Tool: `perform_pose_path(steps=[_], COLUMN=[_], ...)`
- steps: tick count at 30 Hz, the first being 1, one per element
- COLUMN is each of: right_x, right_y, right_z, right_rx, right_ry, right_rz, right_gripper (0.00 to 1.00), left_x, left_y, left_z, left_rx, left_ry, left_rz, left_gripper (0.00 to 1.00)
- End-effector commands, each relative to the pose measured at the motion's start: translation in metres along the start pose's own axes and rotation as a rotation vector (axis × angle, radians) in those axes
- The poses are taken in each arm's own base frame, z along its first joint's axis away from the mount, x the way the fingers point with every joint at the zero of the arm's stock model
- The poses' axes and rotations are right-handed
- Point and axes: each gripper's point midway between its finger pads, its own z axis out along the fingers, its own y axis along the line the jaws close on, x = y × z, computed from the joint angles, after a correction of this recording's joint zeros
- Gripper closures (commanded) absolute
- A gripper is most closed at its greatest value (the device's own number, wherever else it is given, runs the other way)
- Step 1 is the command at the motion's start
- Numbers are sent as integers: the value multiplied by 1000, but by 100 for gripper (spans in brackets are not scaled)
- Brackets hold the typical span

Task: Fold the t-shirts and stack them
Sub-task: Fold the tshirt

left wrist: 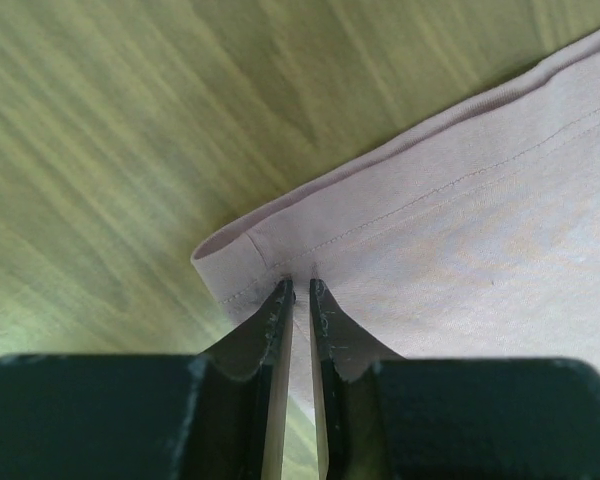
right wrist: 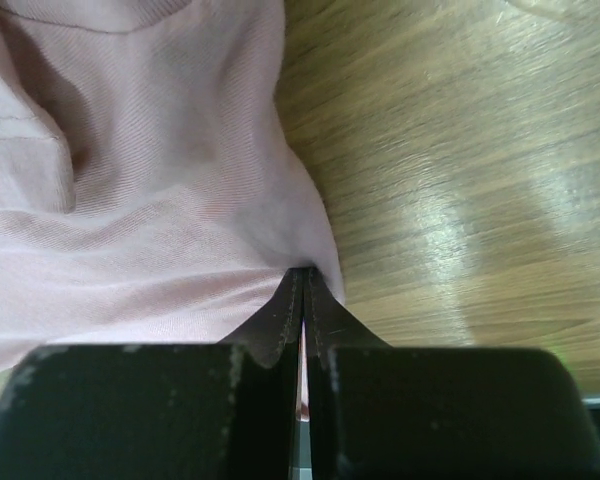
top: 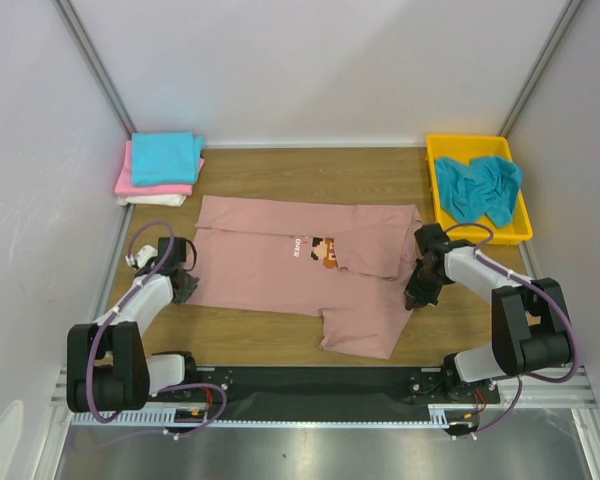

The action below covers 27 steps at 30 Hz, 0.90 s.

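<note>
Dusty-pink cloth lies spread over the wooden worktop (top: 310, 175), stretched sideways from one pair of fingers to the other. This is the dusty-pink t-shirt (top: 270, 270), lying with its small pixel print facing up.

The left fingers (left wrist: 270, 335) are drawn almost together with only a thin slit between them. Their tips pinch the shirt just inside its stitched hem. The folded hem corner pokes out just left of the tips, and bare wood runs beyond it.

The right fingers (right wrist: 278, 318) are pressed tight together on the opposite edge of the same shirt, with a sliver of pink showing in the seam between them. The cloth gathers into their tips and creases up and to the left of them; to their right there is only wood grain.

Well beyond the left fingers, in the far corner, sits a folded stack. It has a folded teal t-shirt (top: 167, 158) on top, a bright pink t-shirt (top: 130, 183) under it and a white t-shirt (top: 150, 199) at the bottom. Beyond the right fingers and fairly near them stands a yellow tray (top: 442, 200) holding a crumpled teal t-shirt (top: 480, 188).
</note>
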Motion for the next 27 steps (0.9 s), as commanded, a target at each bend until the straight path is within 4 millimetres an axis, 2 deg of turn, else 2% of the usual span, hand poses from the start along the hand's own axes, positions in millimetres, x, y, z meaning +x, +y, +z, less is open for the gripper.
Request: perform_pose_path(steps=[1, 6, 10, 13, 14, 15, 17, 19, 20, 24, 26, 27], right_x=[-14, -19, -12, -23, -31, -48, -67, -97, -107, -150, -161, -170], right_y=[-31, -30, -32, -14, -9, 6, 23, 49, 56, 85, 93, 102], right_z=[8, -3, -10, -35, -44, -64, -84, -108, -114, -115, -97, -92], right_rx=[140, 145, 136, 71, 53, 7, -47, -123, -138, -187, -189, -212], right_ry=[-54, -69, -36, -66, -90, -149, -211, -305, -333, -424, -414, -435], right_rz=[-24, -33, -22, -29, -39, -47, -82, -105, -122, -125, -124, -126], right_gripper=[100, 100, 100, 100, 100, 100, 99, 94, 94, 94, 96, 97], left_x=[3, -18, -41, -60, -66, -76, -86, -93, -102, -113, -115, -115], left_y=[23, 3, -19, -39, -49, -59, -82, -100, -114, -145, -162, -170], left_z=[-3, -24, -49, -69, -75, -84, -93, -102, -105, -103, -103, -95], left_rx=[-79, 27, 134, 215, 253, 294, 386, 451, 491, 551, 598, 597], left_ry=[4, -44, -104, -139, -160, -182, -215, -235, -263, -273, -273, -262], left_rz=[9, 35, 33, 47, 67, 69, 113, 136, 158, 191, 208, 221], left_gripper=[82, 82, 80, 79, 79, 78, 77, 76, 75, 74, 74, 74])
